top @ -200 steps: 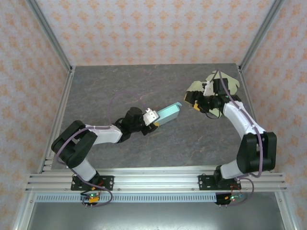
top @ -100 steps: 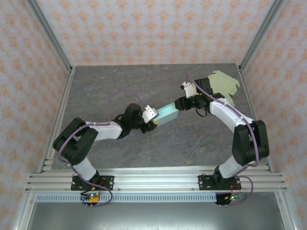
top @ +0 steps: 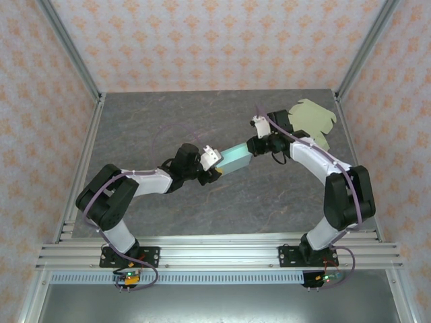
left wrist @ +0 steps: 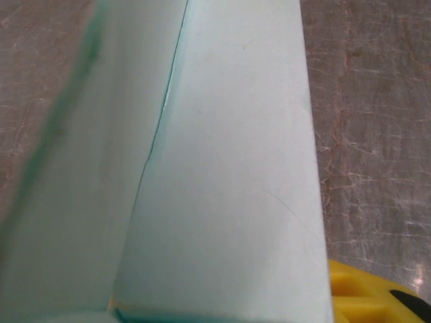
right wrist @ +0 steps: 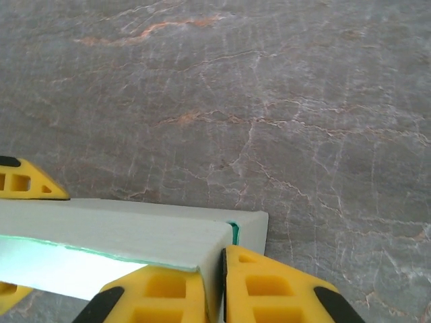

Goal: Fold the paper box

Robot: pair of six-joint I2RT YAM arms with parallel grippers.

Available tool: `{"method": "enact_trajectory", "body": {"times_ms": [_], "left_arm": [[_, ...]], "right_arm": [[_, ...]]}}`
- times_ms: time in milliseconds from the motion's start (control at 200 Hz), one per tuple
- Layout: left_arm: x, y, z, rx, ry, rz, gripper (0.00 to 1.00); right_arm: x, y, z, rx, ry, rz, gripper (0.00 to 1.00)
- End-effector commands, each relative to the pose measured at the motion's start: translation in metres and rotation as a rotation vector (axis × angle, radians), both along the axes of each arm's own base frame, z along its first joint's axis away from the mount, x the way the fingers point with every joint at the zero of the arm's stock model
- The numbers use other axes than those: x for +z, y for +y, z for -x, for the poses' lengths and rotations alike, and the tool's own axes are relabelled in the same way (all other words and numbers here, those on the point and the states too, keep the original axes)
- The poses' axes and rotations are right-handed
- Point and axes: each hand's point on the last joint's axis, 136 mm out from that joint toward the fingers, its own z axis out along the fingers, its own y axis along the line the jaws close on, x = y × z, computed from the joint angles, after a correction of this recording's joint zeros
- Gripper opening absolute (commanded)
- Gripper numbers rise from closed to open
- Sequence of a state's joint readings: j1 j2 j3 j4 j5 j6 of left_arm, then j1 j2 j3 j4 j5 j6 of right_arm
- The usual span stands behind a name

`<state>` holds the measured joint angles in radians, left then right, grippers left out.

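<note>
The pale teal paper box [top: 236, 159] hangs just above the table's middle, held between both arms. My left gripper [top: 214, 167] is shut on its near-left end; in the left wrist view the box [left wrist: 222, 168] covers almost everything and one yellow finger [left wrist: 367, 296] shows at the lower right. At the far-right end, my right gripper [top: 252, 146] is shut on a thin wall of the box [right wrist: 135, 232], with the wall pinched between the yellow fingers [right wrist: 276, 289] of that gripper [right wrist: 223, 259].
A flat, pale yellow-green cut paper sheet [top: 311, 120] lies at the back right by the frame post. The grey stone-patterned table [top: 148, 121] is ringed by metal rails and patterned walls.
The right arm swung left from the flat sheet to the box's far end and closed its jaws on the box wall. The left gripper kept hold of the box, shifting slightly.
</note>
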<state>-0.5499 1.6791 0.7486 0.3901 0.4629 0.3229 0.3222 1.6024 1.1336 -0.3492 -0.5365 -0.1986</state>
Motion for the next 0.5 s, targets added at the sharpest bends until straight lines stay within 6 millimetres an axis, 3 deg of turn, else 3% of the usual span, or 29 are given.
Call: {"method": "enact_trajectory", "body": {"times_ms": [0, 130, 195, 390, 496], "left_arm": [[0.009, 0.009, -0.021, 0.096, -0.016, -0.012, 0.47], [0.007, 0.013, -0.025, 0.123, -0.02, -0.017, 0.49], [0.008, 0.017, -0.029, 0.159, -0.019, 0.004, 0.56], [0.027, 0.036, -0.035, 0.265, -0.04, 0.076, 0.66], [0.037, 0.036, -0.025, 0.244, -0.02, 0.096, 0.67]], "right_arm": [[0.002, -0.011, 0.001, -0.19, 0.026, -0.001, 0.12], [-0.004, -0.013, 0.004, -0.245, 0.028, -0.009, 0.12], [-0.007, -0.016, 0.006, -0.271, 0.039, 0.005, 0.11], [-0.013, -0.023, 0.005, -0.302, 0.024, 0.039, 0.11], [-0.016, -0.019, 0.006, -0.327, 0.029, 0.011, 0.11]]}}
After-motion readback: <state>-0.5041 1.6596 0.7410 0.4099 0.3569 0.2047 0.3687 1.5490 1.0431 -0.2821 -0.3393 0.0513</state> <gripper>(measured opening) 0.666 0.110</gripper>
